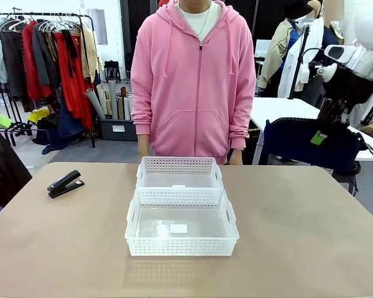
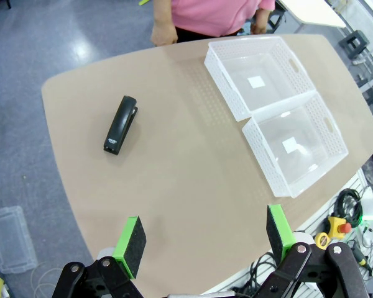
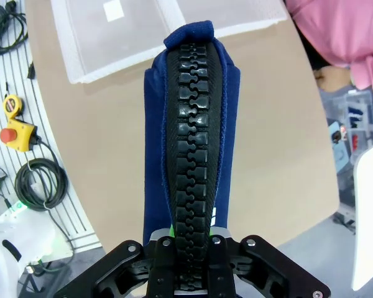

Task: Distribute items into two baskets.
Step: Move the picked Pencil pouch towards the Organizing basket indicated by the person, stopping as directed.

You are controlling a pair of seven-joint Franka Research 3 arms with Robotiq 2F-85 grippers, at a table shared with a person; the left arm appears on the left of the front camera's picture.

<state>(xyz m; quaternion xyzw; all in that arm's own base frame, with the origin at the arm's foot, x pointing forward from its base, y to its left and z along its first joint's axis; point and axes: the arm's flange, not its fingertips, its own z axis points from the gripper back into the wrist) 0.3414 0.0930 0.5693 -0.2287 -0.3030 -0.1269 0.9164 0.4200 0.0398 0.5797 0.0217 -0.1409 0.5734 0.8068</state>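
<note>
Left gripper (image 2: 204, 239) jaws wide, empty, above the table (image 1: 298, 236). Stapler (image 1: 65, 184) lies table-left, long axis diagonal. Mid-table, near basket (image 1: 181, 247) touches far basket (image 1: 180, 165). Right gripper (image 3: 189, 233) is clamped on the navy pouch (image 1: 311, 144), aloft at right, long axis level, zipper edge up.

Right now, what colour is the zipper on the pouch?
Black zipper, running down the dark navy pouch. The right wrist view shows it best.
</note>
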